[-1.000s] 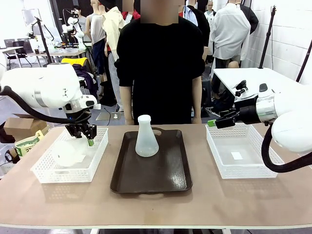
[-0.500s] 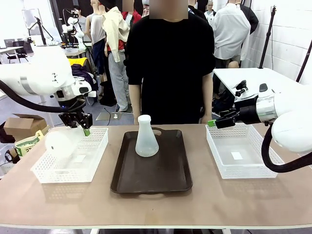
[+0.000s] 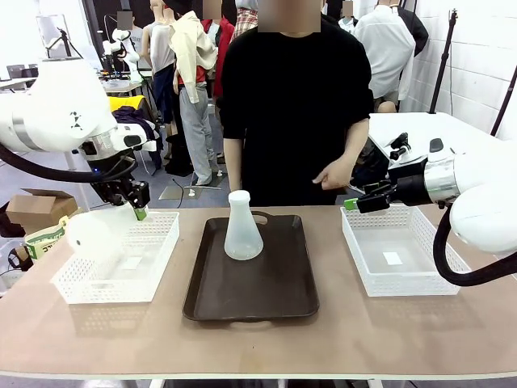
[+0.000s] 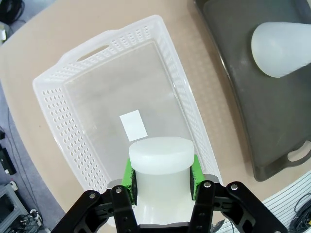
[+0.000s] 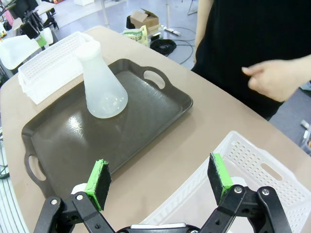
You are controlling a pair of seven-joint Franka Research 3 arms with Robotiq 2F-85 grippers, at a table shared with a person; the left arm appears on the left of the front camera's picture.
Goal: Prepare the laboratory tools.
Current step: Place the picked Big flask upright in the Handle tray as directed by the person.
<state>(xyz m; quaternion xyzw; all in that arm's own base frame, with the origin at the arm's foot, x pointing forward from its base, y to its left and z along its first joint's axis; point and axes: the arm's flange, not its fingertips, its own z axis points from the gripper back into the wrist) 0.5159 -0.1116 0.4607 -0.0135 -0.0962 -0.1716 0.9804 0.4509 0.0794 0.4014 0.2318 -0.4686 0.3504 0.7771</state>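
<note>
Left hand (image 4: 162,177) clamped on a flask's neck (image 4: 161,160), held above the white basket (image 4: 73,97). Right hand (image 5: 160,180) spread wide, gripping nothing.

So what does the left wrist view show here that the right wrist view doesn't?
Left wrist view alone: the white label on the left mesh basket's floor. Right wrist view alone: the right gripper with jaws open over the right mesh basket, plus the person's hand. Both: the left gripper, jaws clamped on the neck of a frosted conical flask, above the left mesh basket; the brown tray and the upright flask on it.
</note>
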